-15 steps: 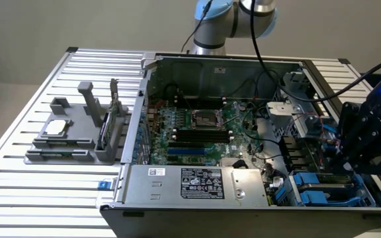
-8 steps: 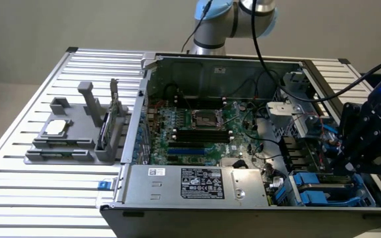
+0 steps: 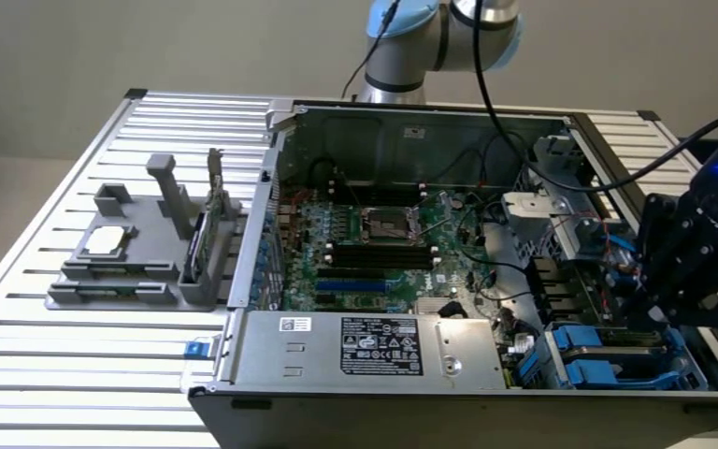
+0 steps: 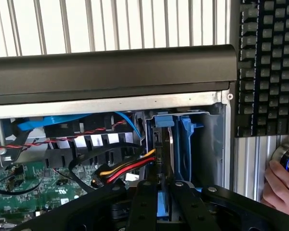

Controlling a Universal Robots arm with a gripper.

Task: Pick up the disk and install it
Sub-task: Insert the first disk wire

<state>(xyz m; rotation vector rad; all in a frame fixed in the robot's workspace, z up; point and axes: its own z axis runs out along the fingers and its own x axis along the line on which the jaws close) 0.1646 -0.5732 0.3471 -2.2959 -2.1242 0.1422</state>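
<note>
The disk (image 4: 167, 154) stands on edge between my fingers, a thin silver slab with a blue plastic frame at its far end. My gripper (image 4: 164, 188) is shut on it, with one black finger (image 4: 143, 204) on each flat side. The disk's far end sits in the blue drive bay (image 4: 188, 139) at the corner of the open computer case. In the exterior view my gripper (image 3: 639, 313) hangs over the blue drive bays (image 3: 596, 354) at the case's right front corner, and the disk shows in the bay there.
Red, yellow and black cables (image 4: 127, 169) run close beside the disk. The case wall (image 4: 111, 72) lies beyond the bay. A keyboard (image 4: 269, 62) and a person's hand (image 4: 279, 185) are outside the case. A grey fixture (image 3: 147, 253) stands at the exterior view's left, and the power supply box (image 3: 378, 346) sits in front.
</note>
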